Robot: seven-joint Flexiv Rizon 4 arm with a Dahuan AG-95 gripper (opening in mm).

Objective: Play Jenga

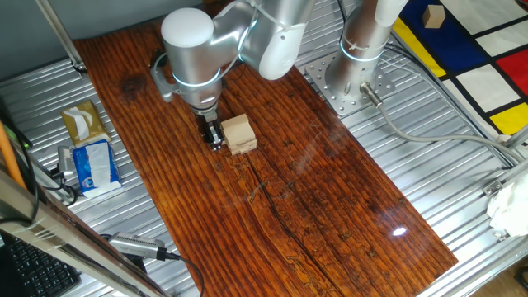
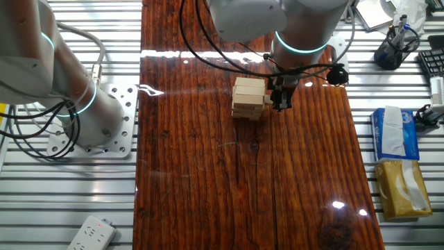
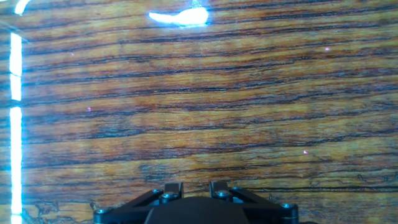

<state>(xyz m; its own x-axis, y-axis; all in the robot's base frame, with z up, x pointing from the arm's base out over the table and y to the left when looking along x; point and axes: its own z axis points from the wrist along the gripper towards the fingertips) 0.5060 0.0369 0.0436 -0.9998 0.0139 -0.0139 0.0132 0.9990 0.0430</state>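
Wood-grain table (image 1: pixel 330 206) under gripper (image 1: pixel 216 136). Tissue packs (image 1: pixel 89 153) well off to one side of gripper, near table edge; second arm base (image 1: pixel 351 78) on far side of stack, well apart. Tan cube (image 1: pixel 433 16) far off on coloured mat. Nothing between gripper and Jenga stack (image 1: pixel 238 134). Stack stands just beside gripper, one low block sticking out toward fingers (image 2: pixel 281 97); touching or not, cannot tell. Hand view: only bare table. Finger gap: narrow.
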